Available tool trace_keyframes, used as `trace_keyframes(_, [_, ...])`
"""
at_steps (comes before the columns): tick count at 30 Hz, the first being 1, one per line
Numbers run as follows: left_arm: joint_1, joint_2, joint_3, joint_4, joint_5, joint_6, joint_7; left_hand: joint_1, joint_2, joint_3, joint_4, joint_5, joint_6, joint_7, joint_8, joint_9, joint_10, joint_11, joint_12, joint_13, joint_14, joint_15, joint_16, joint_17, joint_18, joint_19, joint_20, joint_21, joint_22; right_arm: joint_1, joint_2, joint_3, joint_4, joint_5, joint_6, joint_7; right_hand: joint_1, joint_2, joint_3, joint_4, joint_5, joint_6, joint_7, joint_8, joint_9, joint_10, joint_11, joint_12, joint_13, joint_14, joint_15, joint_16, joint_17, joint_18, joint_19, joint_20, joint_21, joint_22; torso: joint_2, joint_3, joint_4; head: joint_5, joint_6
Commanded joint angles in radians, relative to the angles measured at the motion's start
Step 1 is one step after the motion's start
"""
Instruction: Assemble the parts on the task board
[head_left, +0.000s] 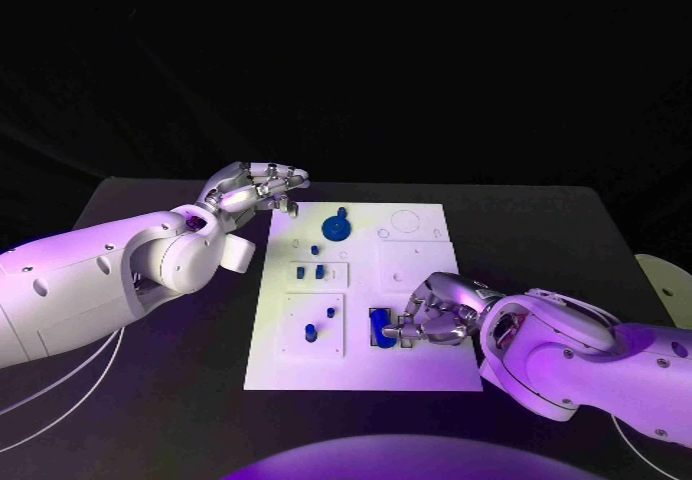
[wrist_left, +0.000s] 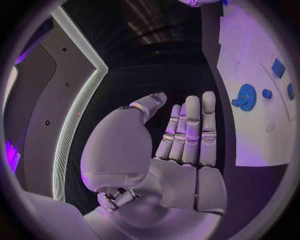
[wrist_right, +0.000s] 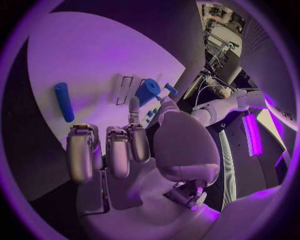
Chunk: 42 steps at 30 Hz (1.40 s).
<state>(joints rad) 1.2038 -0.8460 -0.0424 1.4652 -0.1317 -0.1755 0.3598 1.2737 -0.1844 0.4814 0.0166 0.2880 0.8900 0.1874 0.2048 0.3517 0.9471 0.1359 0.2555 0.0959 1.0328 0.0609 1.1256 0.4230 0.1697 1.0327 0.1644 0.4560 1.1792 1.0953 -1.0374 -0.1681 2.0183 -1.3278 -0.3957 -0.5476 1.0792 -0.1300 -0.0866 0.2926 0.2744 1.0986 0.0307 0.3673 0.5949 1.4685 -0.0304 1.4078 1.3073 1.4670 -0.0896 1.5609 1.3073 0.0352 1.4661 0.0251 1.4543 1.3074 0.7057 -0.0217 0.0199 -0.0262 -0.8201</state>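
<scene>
The right hand (head_left: 437, 315), a silver many-fingered unit on a white arm, is nearest the camera in the head view. It hovers over the near right part of the white rectangular task board (head_left: 418, 370), fingers curled down beside a blue block-shaped part (head_left: 381, 327) seated in a recess. Whether the fingers grip this part cannot be determined. In the right wrist view the right hand's fingers (wrist_right: 119, 150) are bent forward over the board, with a blue cylindrical part (wrist_right: 63, 101) lying flat on the white surface ahead of them.

The black worktop (head_left: 548, 215) carries the task board at its centre.

The left hand (head_left: 260, 187) hovers at the far left corner of the board, over the worktop edge of it. It holds nothing; in the left wrist view its fingers (wrist_left: 190, 130) are straight, lying side by side, the thumb apart.

A round blue disc part (head_left: 336, 227) lies on the far section of the board. Small blue parts (head_left: 309, 271) stand in the middle left panel, and others (head_left: 310, 331) in the near left panel.
</scene>
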Motion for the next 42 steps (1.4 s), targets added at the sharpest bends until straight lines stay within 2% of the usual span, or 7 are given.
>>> trace_keyframes(1, [0.000,0.001,0.001,0.001,0.005,0.012,0.004,-0.010,0.003,-0.003,0.002,0.004,0.003,-0.001,0.006,-0.002,-0.008,0.003,0.005,-0.001,-0.007,0.003,0.001,-0.001,0.011,-0.004,0.003,-0.006,-0.002,0.000,-0.005,0.000,0.003,0.017,0.076,0.017,0.013,0.001,-0.007,0.001,-0.006,0.008,0.002,0.002,0.001,0.034,-0.007,0.003,0.131,0.099,-0.004,0.003,0.243,-0.010,0.061,-0.006,0.005,0.230,0.000,0.0001,0.0013,-0.001,0.003])
trace_keyframes(13, [0.000,0.000,0.000,0.002,0.005,0.012,0.004,-0.010,0.003,-0.003,0.002,0.004,0.003,-0.001,0.006,-0.002,-0.008,0.003,0.005,-0.001,-0.007,0.003,0.001,-0.001,0.011,-0.004,0.003,-0.006,-0.002,0.000,-0.002,0.000,-0.012,0.016,0.088,0.010,0.048,0.006,-0.006,0.001,-0.009,0.007,0.001,0.000,0.005,0.034,-0.007,0.003,0.133,0.099,-0.005,0.003,0.242,-0.010,0.061,-0.007,0.006,0.231,0.001,-0.0004,0.0016,0.002,0.002])
trace_keyframes(24, [0.000,-0.004,0.000,0.004,0.005,0.011,0.004,-0.012,0.004,-0.004,0.004,0.004,0.003,-0.001,0.006,-0.002,-0.009,0.003,0.007,-0.001,-0.007,0.003,0.001,-0.002,0.011,-0.004,0.003,-0.006,-0.003,0.000,0.034,0.000,-0.044,0.029,0.072,0.004,0.041,0.029,-0.007,0.003,-0.007,0.012,0.000,0.001,0.008,0.037,-0.008,0.008,0.138,0.100,-0.005,0.004,0.245,-0.011,0.063,-0.007,0.011,0.232,0.002,0.0005,0.0015,0.004,-0.005])
trace_keyframes(30, [0.000,-0.005,0.000,0.006,0.005,0.012,0.003,-0.012,0.004,-0.004,0.004,0.004,0.003,-0.001,0.006,-0.002,-0.009,0.003,0.007,-0.001,-0.007,0.003,0.001,-0.002,0.011,-0.004,0.003,-0.006,-0.003,0.000,0.052,0.000,-0.067,0.041,0.076,0.006,0.040,0.028,-0.008,0.002,-0.006,0.012,0.000,0.001,0.008,0.038,-0.008,0.010,0.140,0.100,-0.005,0.004,0.247,-0.012,0.063,-0.007,0.012,0.232,0.000,-0.0009,0.0014,0.005,-0.003])
trace_keyframes(35, [0.000,-0.006,0.000,0.006,0.005,0.011,0.002,-0.012,0.005,-0.004,0.005,0.005,0.004,-0.001,0.007,-0.002,-0.010,0.003,0.008,-0.001,-0.008,0.003,0.002,-0.002,0.011,-0.004,0.003,-0.006,-0.004,0.000,0.058,0.000,-0.074,0.070,0.090,0.026,0.047,0.014,-0.015,0.001,-0.005,0.012,0.000,0.000,0.010,0.038,-0.009,0.009,0.140,0.100,-0.006,0.004,0.246,-0.011,0.062,-0.007,0.011,0.232,0.000,-0.0003,0.0001,0.006,-0.005])
trace_keyframes(38, [0.000,-0.006,0.000,0.006,0.005,0.011,0.001,-0.010,0.008,-0.003,0.005,0.006,0.004,-0.002,0.008,-0.003,-0.010,0.003,0.009,-0.001,-0.008,0.003,0.002,-0.002,0.011,-0.004,0.003,-0.007,-0.005,0.000,0.062,0.000,-0.076,0.097,0.102,0.046,0.088,0.009,-0.018,0.000,-0.052,0.012,-0.001,-0.002,0.015,0.039,-0.009,0.013,0.145,0.101,-0.006,0.005,0.248,-0.011,0.062,-0.008,0.010,0.232,-0.001,-0.0009,-0.0003,0.004,-0.005])
trace_keyframes(42, [0.000,-0.006,0.000,0.004,0.005,0.013,0.000,-0.009,0.009,-0.002,0.005,0.006,0.004,-0.002,0.008,-0.003,-0.010,0.002,0.010,-0.002,-0.008,0.003,0.002,-0.002,0.011,-0.004,0.003,-0.007,-0.005,0.000,0.066,0.000,-0.077,0.114,0.120,0.063,0.102,0.001,-0.023,0.000,-0.069,0.011,0.000,-0.003,0.016,0.038,-0.009,0.010,0.144,0.100,-0.006,0.004,0.246,-0.011,0.062,-0.008,0.010,0.232,0.000,-0.0005,-0.0002,0.006,-0.008])
